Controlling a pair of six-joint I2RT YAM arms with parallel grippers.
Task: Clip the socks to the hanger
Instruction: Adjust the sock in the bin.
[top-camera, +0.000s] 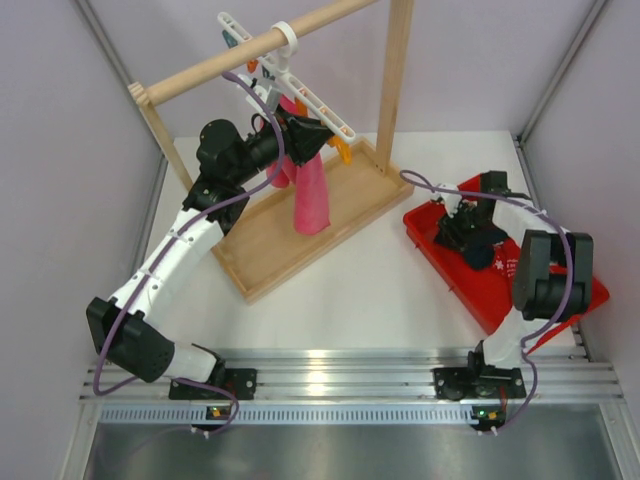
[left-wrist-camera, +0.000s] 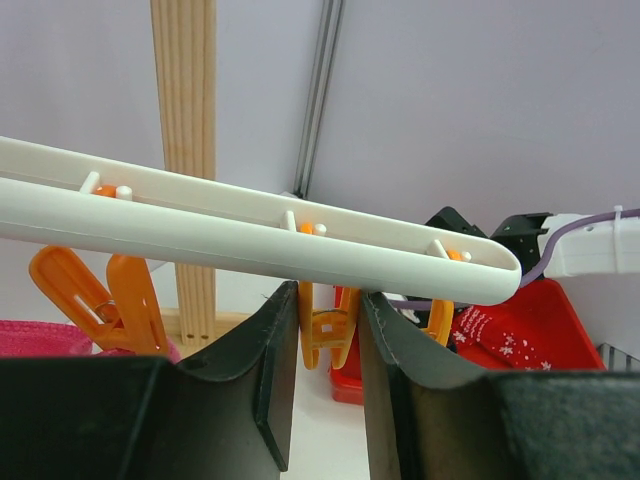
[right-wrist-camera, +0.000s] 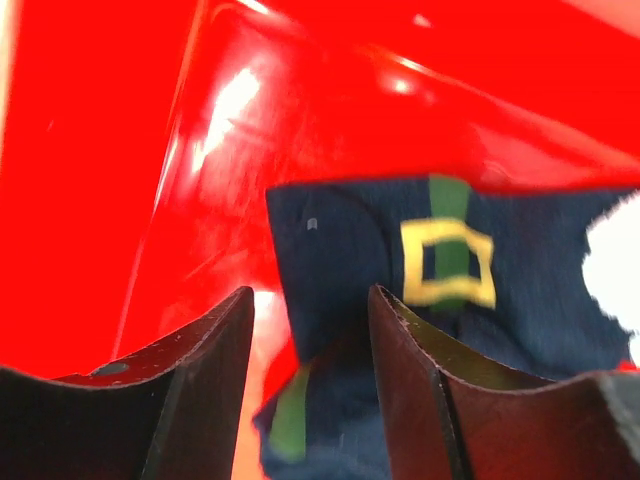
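From the left wrist alone: left gripper (left-wrist-camera: 325, 312) pinched shut on 1 orange clip (left-wrist-camera: 326, 335) beneath the white hanger (left-wrist-camera: 250, 238). From the right wrist alone: navy sock (right-wrist-camera: 345, 250) with a yellow buckle mark lying in the red tray (right-wrist-camera: 150, 150), fabric between the right gripper's (right-wrist-camera: 310, 298) 2 fingers (right-wrist-camera: 190, 390), clamped or not impossible to tell.

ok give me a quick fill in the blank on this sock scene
The dark navy fabric sock lies in a ___ plastic tray.
The slim white plastic hanger hangs from a ___ rail.
The left gripper is shut on an ___ plastic clip.
Missing: red; wooden; orange.
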